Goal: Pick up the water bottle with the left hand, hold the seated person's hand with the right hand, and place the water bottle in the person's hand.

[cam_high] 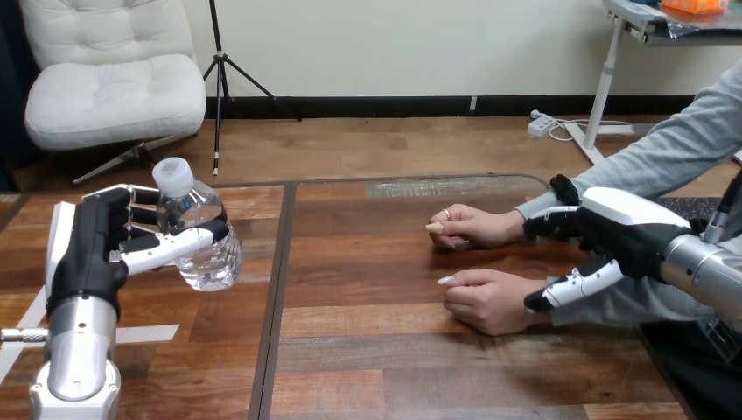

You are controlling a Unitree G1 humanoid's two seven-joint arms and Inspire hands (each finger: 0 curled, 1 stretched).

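Left hand (87,254) curled round water bottle (199,236) mid-body, at tabletop's (394,350) left. Clear thin plastic (light, crushable, slick, I judge): grip gently. Right hand (617,229) beside person's far wrist (516,226); mostly open.

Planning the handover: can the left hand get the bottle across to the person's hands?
Probably yes: nothing stands on the table between the left hand, gripping the water bottle, and the person's hands. Both lie curled, though, offering no open palm yet.
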